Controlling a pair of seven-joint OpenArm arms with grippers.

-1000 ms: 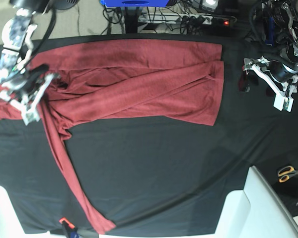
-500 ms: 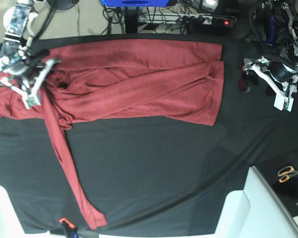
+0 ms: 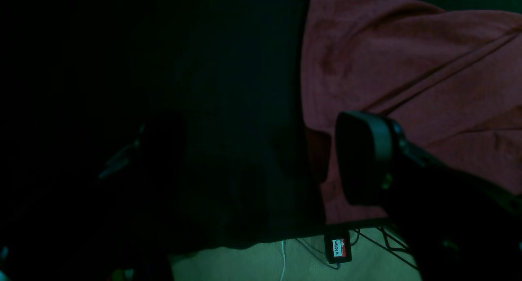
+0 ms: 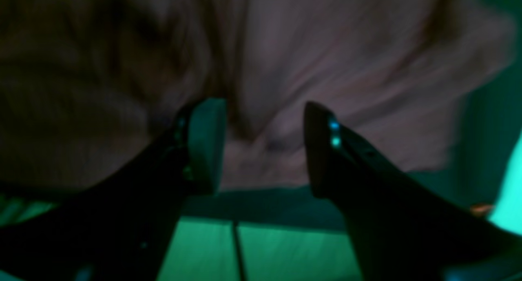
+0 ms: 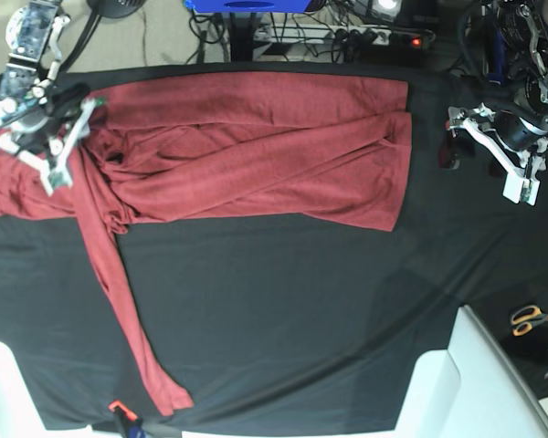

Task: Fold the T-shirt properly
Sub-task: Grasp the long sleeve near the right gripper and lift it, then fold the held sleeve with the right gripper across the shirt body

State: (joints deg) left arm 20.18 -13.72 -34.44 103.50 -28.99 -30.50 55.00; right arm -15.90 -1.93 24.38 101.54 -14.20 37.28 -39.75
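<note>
right end effector [image 4: 265,146] released over T-shirt [image 5: 256,151] | left end effector [image 5: 493,155] released, apart

Plain brick-red T-shirt [image 5: 256,151] on a black table cloth [image 5: 301,310]; orange-handled scissors [image 5: 530,318].

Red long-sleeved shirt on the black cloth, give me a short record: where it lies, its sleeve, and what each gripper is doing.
shirt: brick-red long-sleeved knit T-shirt, lying partly folded across the far half of the black table cloth
loose sleeve: one long sleeve trails toward the near edge
right gripper: over the shirt's end, jaws apart, fabric below them, nothing clamped
left gripper: open, off the shirt, over bare cloth beside the hem
nearby: orange-handled scissors beyond the cloth
</note>
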